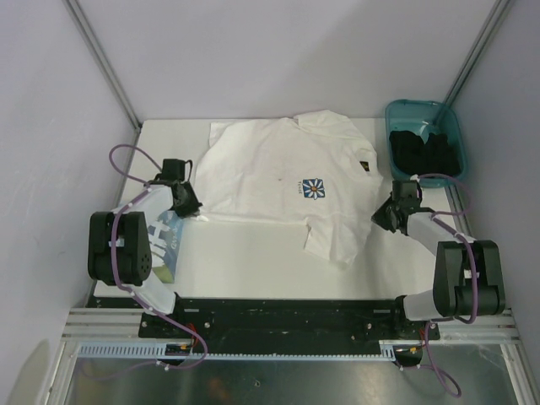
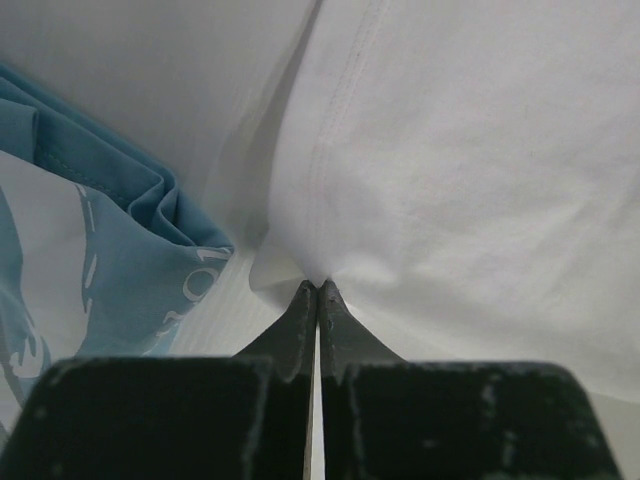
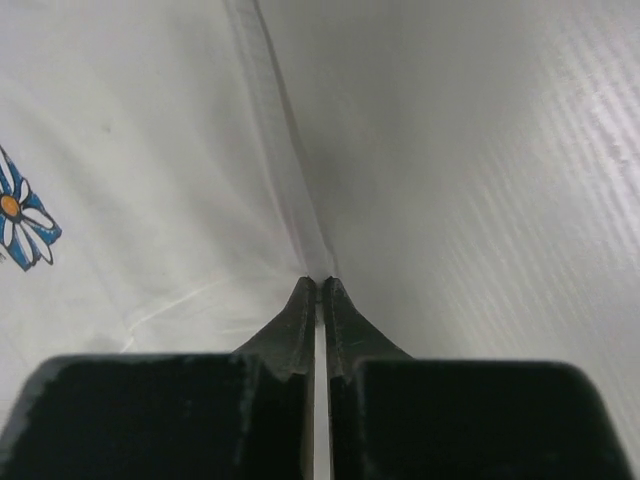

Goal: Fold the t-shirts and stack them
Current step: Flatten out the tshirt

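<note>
Top external: L gripper point(image 1: 190, 205) pinched on daisy tee point(image 1: 270, 181) left edge, R gripper point(image 1: 388, 213) clamps right edge; table point(image 1: 253, 270) strip btwn tee & bases; teal bin point(image 1: 453, 126) far-right.

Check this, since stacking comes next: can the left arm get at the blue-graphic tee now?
Probably not yet: the left gripper is shut on the daisy tee. The blue-graphic tee lies just beside it, reachable once released.

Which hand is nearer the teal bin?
Right. The right hand pinches the daisy t-shirt edge just in front of the teal bin; the left hand grips the opposite edge, far from it.
</note>
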Controlling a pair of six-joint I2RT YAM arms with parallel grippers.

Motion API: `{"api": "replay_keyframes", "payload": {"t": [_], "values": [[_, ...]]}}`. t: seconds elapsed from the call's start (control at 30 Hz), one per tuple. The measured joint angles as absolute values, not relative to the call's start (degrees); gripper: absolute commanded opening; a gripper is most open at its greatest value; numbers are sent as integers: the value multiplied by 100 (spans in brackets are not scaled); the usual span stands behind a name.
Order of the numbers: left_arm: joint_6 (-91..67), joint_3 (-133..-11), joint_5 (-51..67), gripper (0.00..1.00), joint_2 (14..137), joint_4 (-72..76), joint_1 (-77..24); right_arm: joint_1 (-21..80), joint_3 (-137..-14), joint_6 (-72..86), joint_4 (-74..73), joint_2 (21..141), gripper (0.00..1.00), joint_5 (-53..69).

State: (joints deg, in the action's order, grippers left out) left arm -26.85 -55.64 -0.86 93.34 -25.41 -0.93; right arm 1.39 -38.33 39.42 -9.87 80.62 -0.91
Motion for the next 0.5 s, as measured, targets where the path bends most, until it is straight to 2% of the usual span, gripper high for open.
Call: {"api": "replay_keyframes", "payload": {"t": [0.07,0.13,0.2,0.27,0.3,0.4,0.5], "values": [[-2637,-5564,-93,0,9321,-2543,-69,51,-3887,3885,-1076,8058,0,-128],[-2571,-5564,-123,6,9277,-2565,-60,-176,-3924,3817,-1214,8023,0,-169],[-2499,-5564,-145,20,9190,-2604,-60,-440,-3927,3741,-1347,7950,0,-196],[-2436,-5564,-139,37,9085,-2626,-67,-655,-3927,3691,-1485,7878,0,-220],[-2399,-5564,-145,42,9021,-2630,-67,-733,-3927,3658,-1551,7861,0,-237],[-2368,-5542,-139,45,8805,-2622,-60,-838,-3927,3594,-1645,7859,0,-279],[-2410,-5426,-108,37,8536,-2611,-56,-838,-3927,3573,-1651,7870,0,-281]]}}
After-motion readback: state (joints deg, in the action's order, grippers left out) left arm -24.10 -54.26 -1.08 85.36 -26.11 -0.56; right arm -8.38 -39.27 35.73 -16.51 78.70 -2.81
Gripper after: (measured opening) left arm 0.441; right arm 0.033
